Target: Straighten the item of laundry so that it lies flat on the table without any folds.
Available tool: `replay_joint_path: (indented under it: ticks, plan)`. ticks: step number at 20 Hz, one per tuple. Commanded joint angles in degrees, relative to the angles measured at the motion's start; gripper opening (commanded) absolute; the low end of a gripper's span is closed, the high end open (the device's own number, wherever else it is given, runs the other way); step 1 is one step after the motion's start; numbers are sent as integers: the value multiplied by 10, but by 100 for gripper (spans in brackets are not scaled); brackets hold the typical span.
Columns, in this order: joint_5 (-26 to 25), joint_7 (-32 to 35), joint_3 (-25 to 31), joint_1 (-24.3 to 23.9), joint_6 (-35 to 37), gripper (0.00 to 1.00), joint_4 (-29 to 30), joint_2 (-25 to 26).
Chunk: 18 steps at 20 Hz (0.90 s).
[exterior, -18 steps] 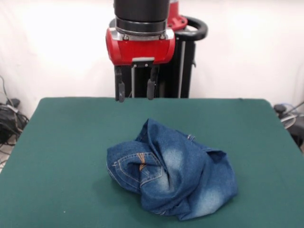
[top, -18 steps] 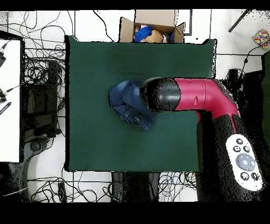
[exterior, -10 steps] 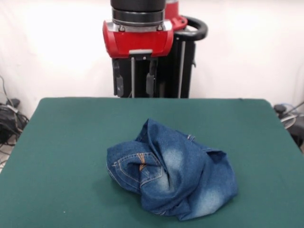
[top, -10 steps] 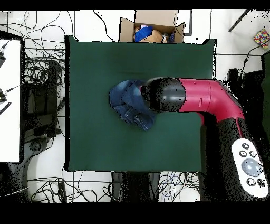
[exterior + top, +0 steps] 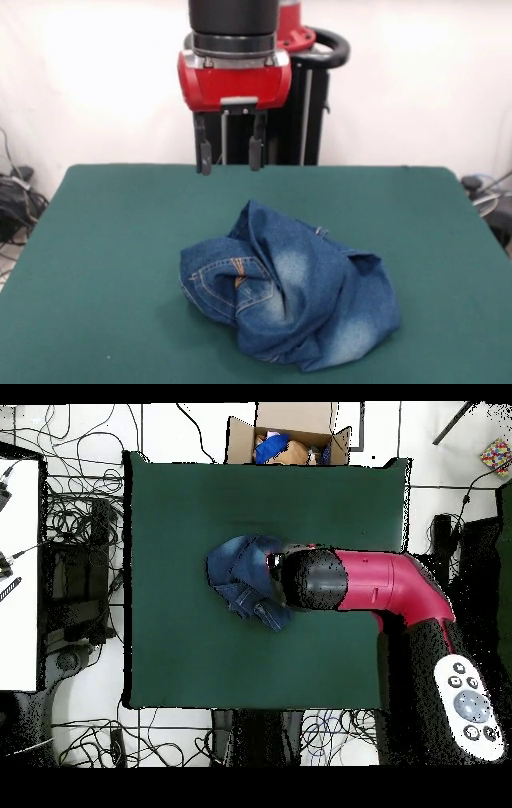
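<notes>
Below the middle of the front frame, the jeans are lying bunched in a heap on the green desk, a pocket with tan stitching facing lower left and faded patches turned up. Denim of this sort is likely handling as heavy, soft and limp, not slippery, so a raised fold or an edge near the heap's top looks the sensible place to pinch. At upper centre the claw is hanging released, fingers parted and pointing straight down, well above the cloth and touching nothing.
</notes>
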Motion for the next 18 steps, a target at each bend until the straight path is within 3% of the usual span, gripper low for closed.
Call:
replay_joint_path:
  ticks: [1,12,18]
  plan:
    - [-5,83,-24,7,-51,100,95,19]
    - [5,70,-23,6,-45,100,71,33]
    - [-13,75,-32,13,-76,100,52,78]
